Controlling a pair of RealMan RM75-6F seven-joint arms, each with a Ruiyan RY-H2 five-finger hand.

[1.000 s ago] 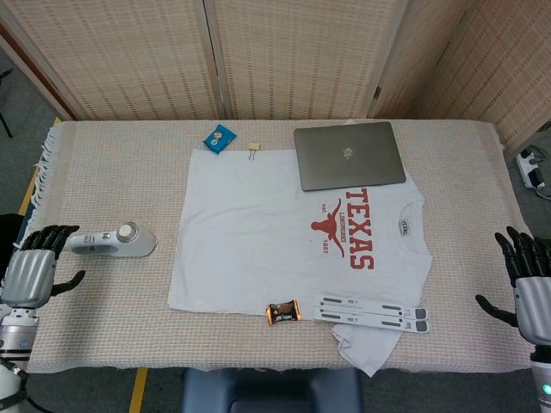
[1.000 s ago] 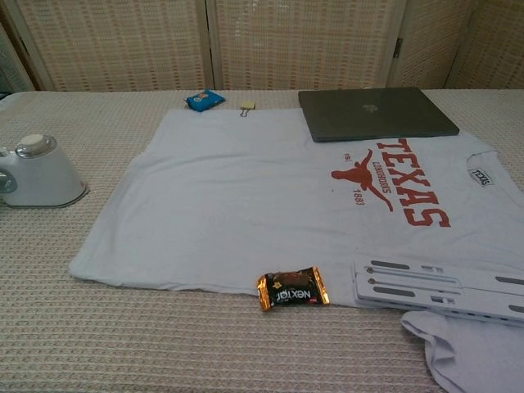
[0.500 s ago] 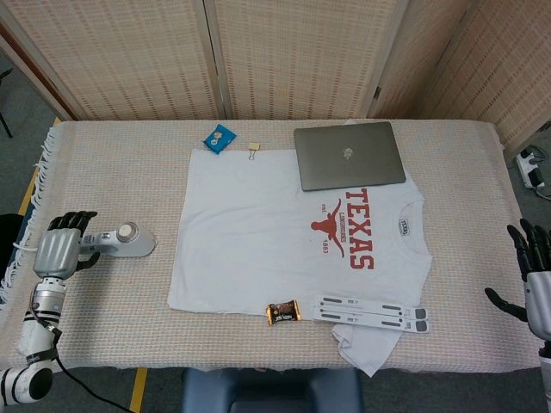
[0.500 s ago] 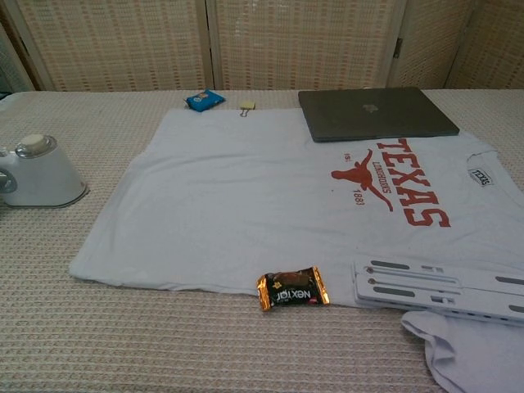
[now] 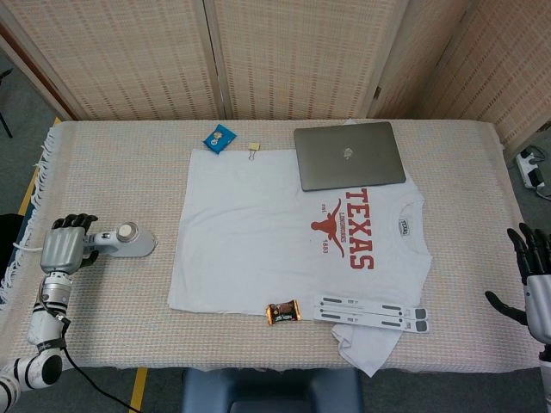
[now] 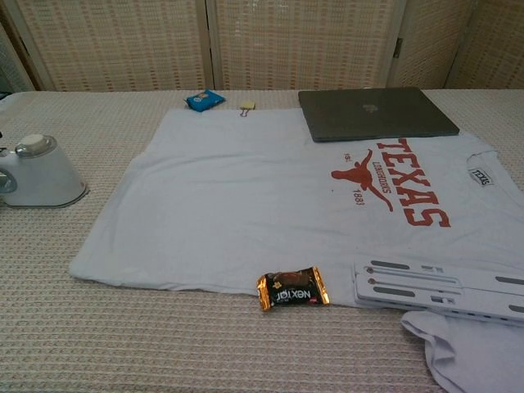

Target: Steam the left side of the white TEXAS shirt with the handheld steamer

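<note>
Fingers of the left hand (image 5: 66, 248) lie over the handle end of the white handheld steamer (image 5: 120, 241), curled around it as far as the head view shows, though whether the grasp is fully closed cannot be told. The right hand (image 5: 535, 280) hangs off the table's right edge with fingers apart, holding nothing.

By size: the beige woven tablecloth (image 5: 103, 327) covers the whole table. On it lies the white TEXAS shirt with its rust-red longhorn print (image 5: 258, 241), spread flat with the collar toward the right. The grey closed laptop (image 5: 349, 155) rests on the shirt's far edge, and a white slotted folding stand (image 5: 370, 312) on its near hem. Just beside the hem sits a dark snack wrapper (image 6: 292, 288); beyond the far edge are a blue snack packet (image 5: 219, 138) and a small binder clip (image 5: 254, 148).

The step in hand looks like the pickup. It would go best with a firm wrap around the handle before lifting, then carrying the steamer head to the bare left portion of the shirt, which nothing covers.
</note>
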